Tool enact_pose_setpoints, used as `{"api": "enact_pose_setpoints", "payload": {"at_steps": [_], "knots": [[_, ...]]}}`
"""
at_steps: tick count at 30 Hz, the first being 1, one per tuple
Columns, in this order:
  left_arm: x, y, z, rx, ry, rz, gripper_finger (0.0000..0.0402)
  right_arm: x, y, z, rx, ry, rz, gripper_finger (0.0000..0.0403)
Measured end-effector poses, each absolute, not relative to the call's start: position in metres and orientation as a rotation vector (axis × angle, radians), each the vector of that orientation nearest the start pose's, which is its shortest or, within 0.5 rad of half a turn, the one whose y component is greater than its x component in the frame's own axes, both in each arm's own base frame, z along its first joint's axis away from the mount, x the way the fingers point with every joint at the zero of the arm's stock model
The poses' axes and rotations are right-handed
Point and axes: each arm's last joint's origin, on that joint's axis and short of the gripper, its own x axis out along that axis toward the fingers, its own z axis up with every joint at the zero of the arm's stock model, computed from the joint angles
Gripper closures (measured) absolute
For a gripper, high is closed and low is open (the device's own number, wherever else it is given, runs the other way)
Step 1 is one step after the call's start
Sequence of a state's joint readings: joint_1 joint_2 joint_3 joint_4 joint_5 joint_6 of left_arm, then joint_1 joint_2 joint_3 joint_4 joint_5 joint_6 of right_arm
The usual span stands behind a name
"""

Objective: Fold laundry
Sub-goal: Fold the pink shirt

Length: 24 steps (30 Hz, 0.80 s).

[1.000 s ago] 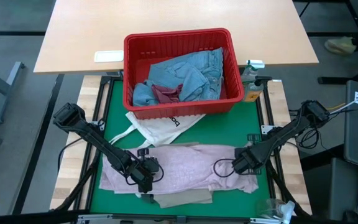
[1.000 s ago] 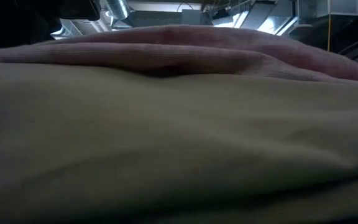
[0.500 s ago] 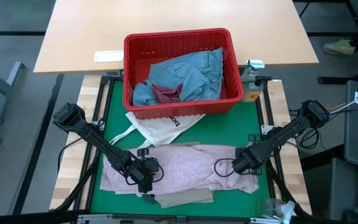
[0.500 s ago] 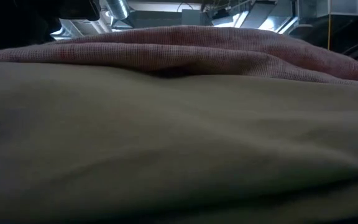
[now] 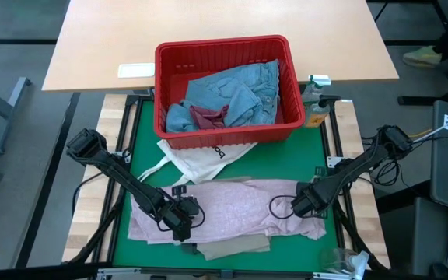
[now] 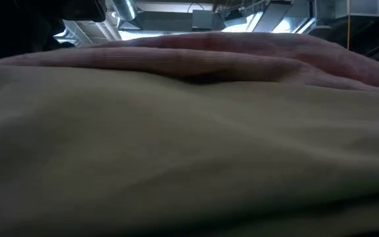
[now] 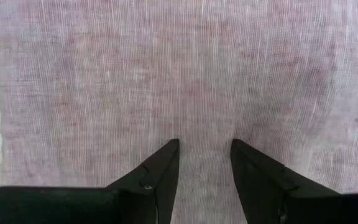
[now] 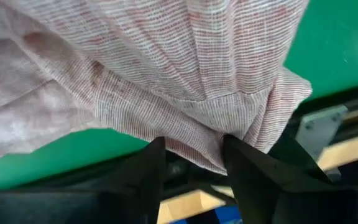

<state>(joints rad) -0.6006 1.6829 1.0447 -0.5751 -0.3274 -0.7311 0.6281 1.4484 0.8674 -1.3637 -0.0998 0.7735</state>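
Observation:
A mottled pink top (image 5: pixel 224 206) lies spread across the near part of the green mat (image 5: pixel 286 159), over beige trousers (image 5: pixel 232 249) that stick out at its near edge. My left gripper (image 5: pixel 179 225) points down at the top's left part, fingers apart (image 7: pixel 205 146) over flat pink cloth. My right gripper (image 5: pixel 300 206) stands at the top's right end, open (image 8: pixel 191 144), with a bunched edge of the top between its fingers. In the low view the trousers (image 6: pixel 176 145) fill the front and the pink top (image 6: pixel 242 52) lies behind. My left gripper comes at the pink top from above, and its fingertips (image 7: pixel 166 152) end right at the flat cloth. Whether they touch it I cannot tell. My right gripper slants down from the table's right side. The top's gathered right edge (image 8: pixel 194 134) sits in the gap between its open fingers, and the rest of the top lies on the mat. Whether the cloth rests against the fingers I cannot tell.
A red basket (image 5: pixel 166 93) at the mat's far edge holds light blue denim jeans (image 5: pixel 239 89) and a dark red garment (image 5: pixel 207 117). A white tote bag (image 5: pixel 197 155) lies between the basket and the top. A wooden table (image 5: pixel 208 31) stands behind.
Both arms have stayed in place. In the low view the pink top's near fold has shifted a little sideways over the beige trousers.

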Motion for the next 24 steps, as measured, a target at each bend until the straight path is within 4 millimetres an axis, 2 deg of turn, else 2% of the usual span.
{"api": "enact_pose_setpoints", "payload": {"at_steps": [9,24], "knots": [[0.265,-0.171,0.179,-0.110,1.087,0.163,0.0262,0.158,0.119,0.220,0.013,1.913,-0.269,0.0236],[0.265,-0.171,0.179,-0.092,1.088,0.151,0.0262,0.158,0.119,0.221,-0.005,1.921,-0.241,0.0236]]}}
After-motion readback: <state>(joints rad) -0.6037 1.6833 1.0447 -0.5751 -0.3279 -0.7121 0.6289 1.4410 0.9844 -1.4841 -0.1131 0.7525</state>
